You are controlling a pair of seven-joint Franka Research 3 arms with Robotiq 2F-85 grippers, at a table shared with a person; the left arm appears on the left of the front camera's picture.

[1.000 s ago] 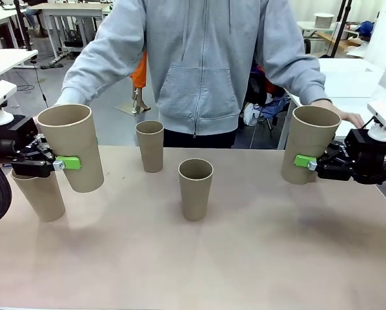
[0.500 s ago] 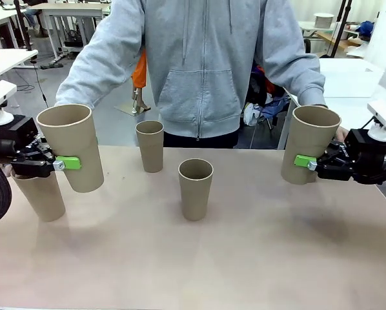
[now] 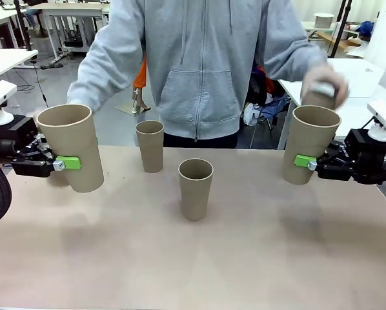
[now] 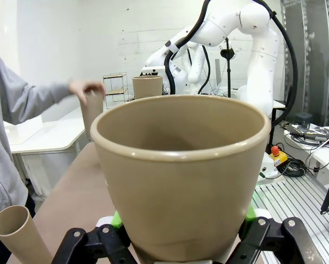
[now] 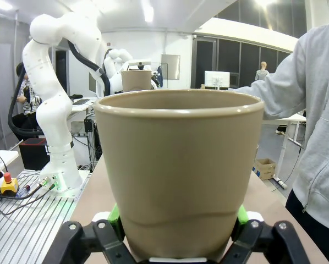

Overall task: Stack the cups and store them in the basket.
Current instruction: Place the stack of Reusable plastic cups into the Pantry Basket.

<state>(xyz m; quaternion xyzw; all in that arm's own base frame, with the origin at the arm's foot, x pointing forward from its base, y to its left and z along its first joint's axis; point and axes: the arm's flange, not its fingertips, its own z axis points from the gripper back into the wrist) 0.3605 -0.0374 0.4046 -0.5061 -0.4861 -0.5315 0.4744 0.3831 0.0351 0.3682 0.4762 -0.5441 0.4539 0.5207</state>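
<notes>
My left gripper (image 3: pixel 67 163) is shut on a tall tan cup (image 3: pixel 70 139), held tilted above the table's left side; the same cup (image 4: pixel 178 181) looms large in the left wrist view. At the right, my right gripper (image 3: pixel 303 161) is shut on another cup (image 3: pixel 312 139), seen close in the right wrist view (image 5: pixel 178 176). A person's hand holds a third cup (image 3: pixel 320 98), blurred, just above the right one's mouth. Two more cups stand upright on the table, one far (image 3: pixel 150 145) and one nearer the middle (image 3: pixel 195 188). The basket is out of view.
The person (image 3: pixel 199 64) in a grey hoodie stands at the far edge, with both arms spread toward my grippers. The wooden table (image 3: pixel 193 258) has bare room in front of the cups. White tables stand behind at the left and right.
The person's hand at the right rose with a cup to just above my right gripper's cup. The cup that stood under my left gripper is gone from there. Neither arm moved.
</notes>
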